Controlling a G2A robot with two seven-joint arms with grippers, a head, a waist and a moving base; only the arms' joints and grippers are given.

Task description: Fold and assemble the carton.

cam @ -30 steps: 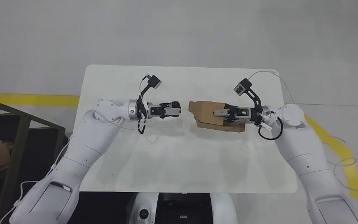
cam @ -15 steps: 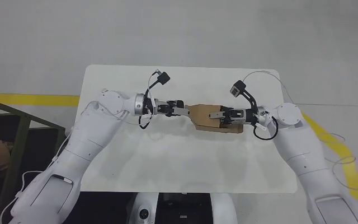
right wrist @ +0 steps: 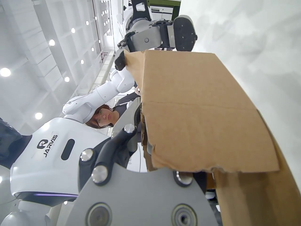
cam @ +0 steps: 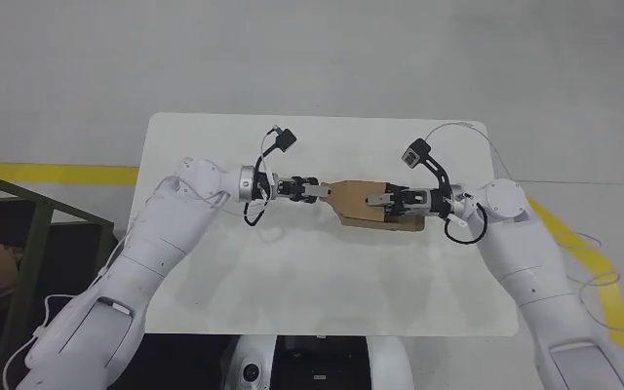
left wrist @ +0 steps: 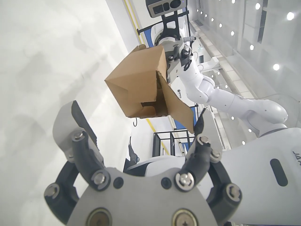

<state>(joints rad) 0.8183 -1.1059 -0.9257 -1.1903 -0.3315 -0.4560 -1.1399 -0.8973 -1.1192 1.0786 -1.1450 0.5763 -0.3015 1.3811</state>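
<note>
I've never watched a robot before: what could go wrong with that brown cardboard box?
The open left gripper has one finger at a corner of the loose flap of the brown cardboard carton; pushing could crease it wrongly. The right gripper holds the carton by one wall, so a push might twist it loose.

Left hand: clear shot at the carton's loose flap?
Probably yes. The left hand is open, the flap tip sits beside one finger with nothing between; the right hand holds the carton.
</note>
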